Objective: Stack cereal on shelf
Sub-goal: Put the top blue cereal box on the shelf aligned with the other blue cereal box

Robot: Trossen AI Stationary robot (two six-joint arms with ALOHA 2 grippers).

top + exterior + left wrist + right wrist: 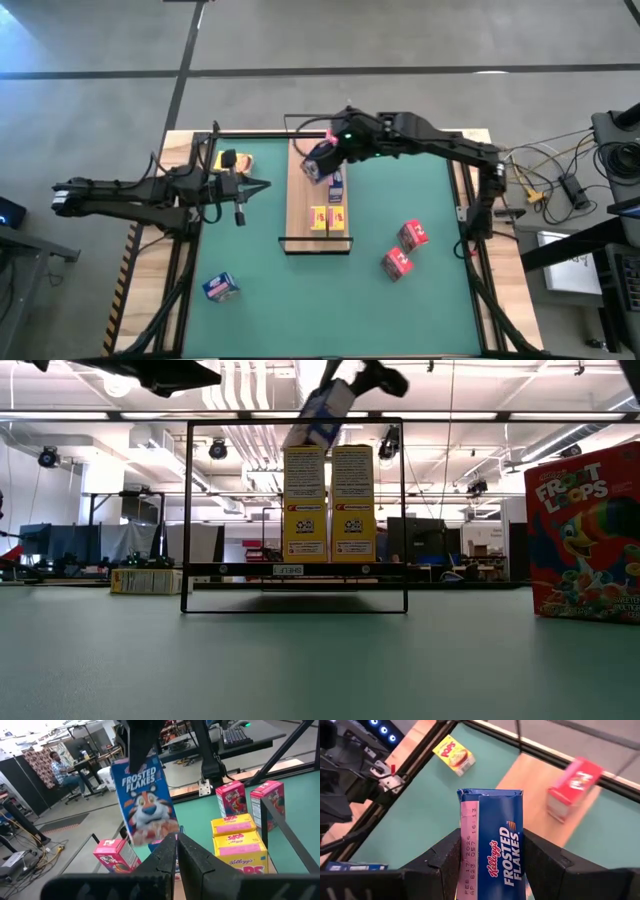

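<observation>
The shelf [300, 200], a light-wood board with a black wire frame [188, 510], lies mid-table. Two yellow cereal boxes [328, 218] stand upright on it; a blue one [337, 188] and a red one [575, 787] are on it farther back. My right gripper [322, 158] hangs over the shelf's far part, shut on a blue Frosted Flakes box [492, 845]. To the left of the shelf, my left gripper [262, 185] is shut, holds nothing and points at the shelf. My right gripper pinches the blue box between its two fingers [445, 855], one on each broad face, near the box's upper end [142, 770]. The fingers slant down from the table's right. The box hangs tilted, clear above the shelf and the yellow boxes [325, 410].
Two red boxes [412, 235] [397, 263] stand on the green mat right of the shelf. A blue box [220, 288] lies near the front left, and a yellow box [237, 160] lies at the far left beside my left arm. A person sits in the room beyond [60, 767].
</observation>
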